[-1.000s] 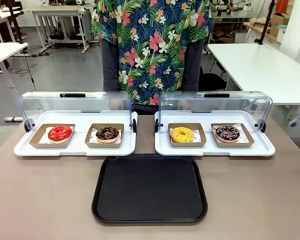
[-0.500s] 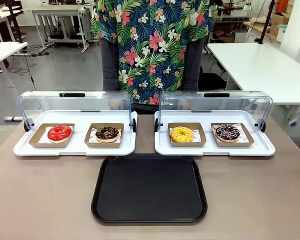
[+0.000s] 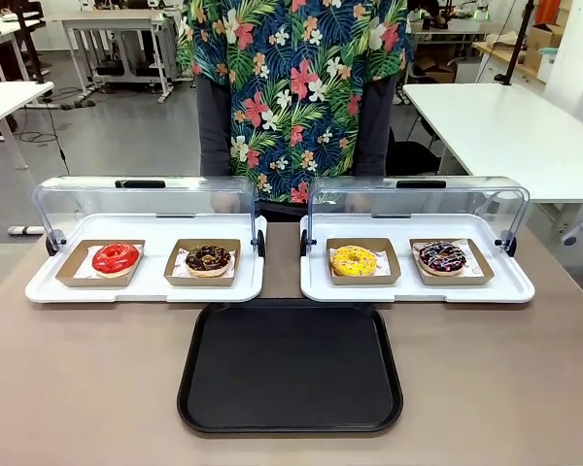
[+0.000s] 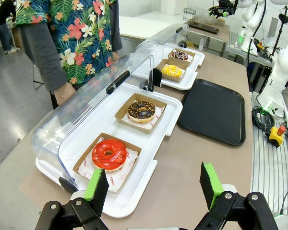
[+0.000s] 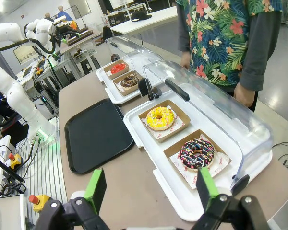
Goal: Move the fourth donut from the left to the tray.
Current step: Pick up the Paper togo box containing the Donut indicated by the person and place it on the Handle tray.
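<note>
Behind one black tray (image 3: pixel 291 366) — four donuts (image 3: pixel 116 258) (image 3: pixel 209 259) (image 3: pixel 355 261) (image 3: pixel 442 257).

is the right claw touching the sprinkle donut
Apart. The right wrist view shows the open right claw short of the dark chocolate-glazed sprinkled ring donut, white plastic display tray bare between them.

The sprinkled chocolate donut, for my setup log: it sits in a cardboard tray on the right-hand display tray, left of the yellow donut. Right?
No. The sprinkled chocolate donut sits right of the yellow donut, as the front view shows; the rest holds.
</note>
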{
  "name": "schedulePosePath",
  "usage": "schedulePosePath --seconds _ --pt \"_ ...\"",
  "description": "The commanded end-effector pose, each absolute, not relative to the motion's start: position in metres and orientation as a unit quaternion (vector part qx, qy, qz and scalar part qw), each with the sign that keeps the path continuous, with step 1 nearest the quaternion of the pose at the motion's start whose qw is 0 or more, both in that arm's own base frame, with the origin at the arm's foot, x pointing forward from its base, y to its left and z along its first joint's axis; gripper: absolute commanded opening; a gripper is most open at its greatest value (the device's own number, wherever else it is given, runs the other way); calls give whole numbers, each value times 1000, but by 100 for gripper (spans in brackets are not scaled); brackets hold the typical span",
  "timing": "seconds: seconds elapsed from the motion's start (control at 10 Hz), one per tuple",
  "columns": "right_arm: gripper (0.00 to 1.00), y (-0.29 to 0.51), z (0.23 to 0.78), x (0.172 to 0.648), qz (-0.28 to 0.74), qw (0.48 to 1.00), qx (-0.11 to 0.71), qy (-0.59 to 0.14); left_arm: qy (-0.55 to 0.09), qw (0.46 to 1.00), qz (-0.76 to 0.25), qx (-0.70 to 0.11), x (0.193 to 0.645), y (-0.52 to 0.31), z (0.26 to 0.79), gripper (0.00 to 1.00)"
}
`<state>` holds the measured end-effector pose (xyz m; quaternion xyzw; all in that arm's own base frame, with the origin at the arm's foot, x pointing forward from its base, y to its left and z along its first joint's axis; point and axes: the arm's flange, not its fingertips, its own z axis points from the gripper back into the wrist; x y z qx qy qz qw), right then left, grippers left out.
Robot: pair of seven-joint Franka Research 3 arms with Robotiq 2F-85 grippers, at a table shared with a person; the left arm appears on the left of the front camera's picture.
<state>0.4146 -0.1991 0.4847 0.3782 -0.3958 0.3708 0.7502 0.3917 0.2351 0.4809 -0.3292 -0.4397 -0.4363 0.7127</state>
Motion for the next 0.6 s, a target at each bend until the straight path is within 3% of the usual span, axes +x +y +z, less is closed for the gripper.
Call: schedulePosePath --seconds 0.0,0.5 --pt "100 -197 486 416 372 742 381 -407 -440 711 -435 -336 390 235 483 100" --pt "100 -197 486 416 372 742 381 -407 -440 711 -435 -336 390 235 483 100"
